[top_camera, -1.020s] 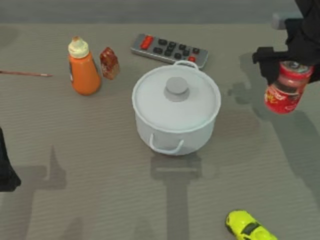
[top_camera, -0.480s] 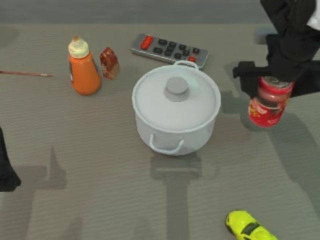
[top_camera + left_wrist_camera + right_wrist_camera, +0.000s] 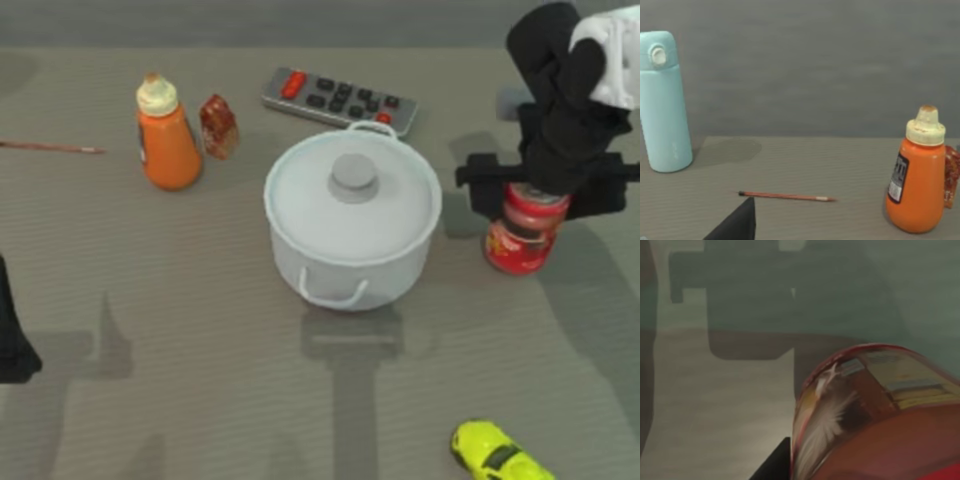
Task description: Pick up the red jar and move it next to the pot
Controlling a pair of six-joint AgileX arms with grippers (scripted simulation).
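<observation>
My right gripper (image 3: 538,192) is shut on the lid end of the red jar (image 3: 520,238), coming down on it from above. The jar stands nearly upright, low over the table and just right of the pot (image 3: 345,262), with a narrow gap between them; whether its base touches the table I cannot tell. In the right wrist view the red jar (image 3: 875,415) fills the lower right of the frame, one dark finger (image 3: 776,464) against its side. The large white-grey pot keeps its lid with the grey knob (image 3: 353,177) on. My left gripper (image 3: 12,345) is parked at the table's left edge.
An orange bottle (image 3: 167,140) and a dark-red packet (image 3: 219,126) stand at the back left, with a pencil (image 3: 50,148) to their left. A remote (image 3: 338,100) lies behind the pot. A yellow toy car (image 3: 495,455) sits at the front right. The left wrist view shows a light-blue flask (image 3: 662,102).
My right gripper has carried the red jar leftward towards the pot and lowered it, bringing it more upright. The left arm has not moved.
</observation>
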